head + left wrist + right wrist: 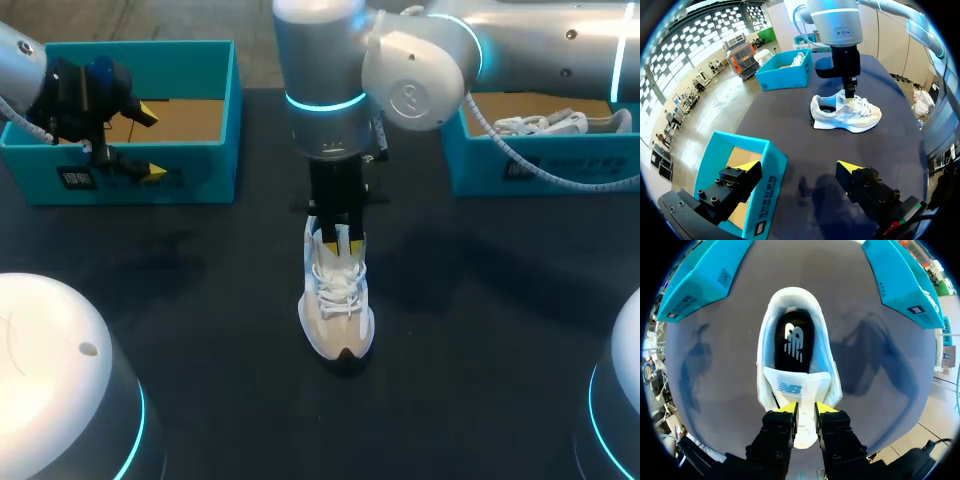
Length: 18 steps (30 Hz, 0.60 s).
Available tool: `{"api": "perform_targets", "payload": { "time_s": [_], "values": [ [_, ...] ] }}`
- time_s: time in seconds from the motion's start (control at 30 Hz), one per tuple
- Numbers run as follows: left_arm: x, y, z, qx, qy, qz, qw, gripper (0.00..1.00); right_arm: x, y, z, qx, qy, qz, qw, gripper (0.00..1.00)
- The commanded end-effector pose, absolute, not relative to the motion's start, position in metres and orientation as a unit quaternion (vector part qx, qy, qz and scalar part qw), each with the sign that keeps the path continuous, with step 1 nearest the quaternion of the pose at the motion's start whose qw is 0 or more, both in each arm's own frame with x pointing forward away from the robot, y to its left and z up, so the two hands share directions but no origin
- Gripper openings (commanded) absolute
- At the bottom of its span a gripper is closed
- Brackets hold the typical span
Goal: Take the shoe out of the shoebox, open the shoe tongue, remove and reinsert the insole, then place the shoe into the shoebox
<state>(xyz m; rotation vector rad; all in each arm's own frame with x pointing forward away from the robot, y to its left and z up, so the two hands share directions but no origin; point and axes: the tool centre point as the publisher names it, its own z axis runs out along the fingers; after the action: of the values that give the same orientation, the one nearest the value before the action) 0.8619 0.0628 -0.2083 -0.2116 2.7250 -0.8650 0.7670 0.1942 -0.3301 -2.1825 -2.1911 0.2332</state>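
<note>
The white shoe (338, 305) stands at the centre of the dark worktop (200, 330), its toe toward the bottom of the frame. My right fingers (789, 408), nearly together, pinch its raised tongue (797, 387) from both sides. At upper left, my left fingers (146, 114) hang wide apart, holding nothing, at the front wall of an open teal shoebox (200, 172).

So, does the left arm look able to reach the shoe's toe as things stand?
Likely yes: the left pincer is open and empty, straddling the shoebox wall, with nothing between it and the shoe. The right pincer grips only the tongue, leaving the toe free.
</note>
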Motion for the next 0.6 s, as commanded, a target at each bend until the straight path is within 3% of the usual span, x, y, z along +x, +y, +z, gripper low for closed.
{"api": "perform_targets", "payload": {
  "time_s": [0.03, 0.3, 0.4, 0.6],
  "values": [
    [0.862, 0.063, -0.208, -0.073, 0.942, -0.298, 0.136, 1.00, 0.769, 0.194, -0.338, -0.701, -0.709, 0.072, 0.025, 0.23],
    [0.862, 0.063, -0.208, -0.073, 0.942, -0.298, 0.136, 1.00, 0.770, 0.192, -0.322, -0.675, -0.736, 0.046, 0.005, 0.27],
    [0.862, 0.063, -0.208, -0.073, 0.942, -0.298, 0.136, 1.00, 0.775, 0.192, -0.306, -0.607, -0.795, 0.015, -0.010, 0.36],
    [0.862, 0.063, -0.208, -0.073, 0.942, -0.298, 0.136, 1.00, 0.789, 0.202, -0.287, -0.398, -0.916, -0.038, -0.038, 0.44]
  ]
}}
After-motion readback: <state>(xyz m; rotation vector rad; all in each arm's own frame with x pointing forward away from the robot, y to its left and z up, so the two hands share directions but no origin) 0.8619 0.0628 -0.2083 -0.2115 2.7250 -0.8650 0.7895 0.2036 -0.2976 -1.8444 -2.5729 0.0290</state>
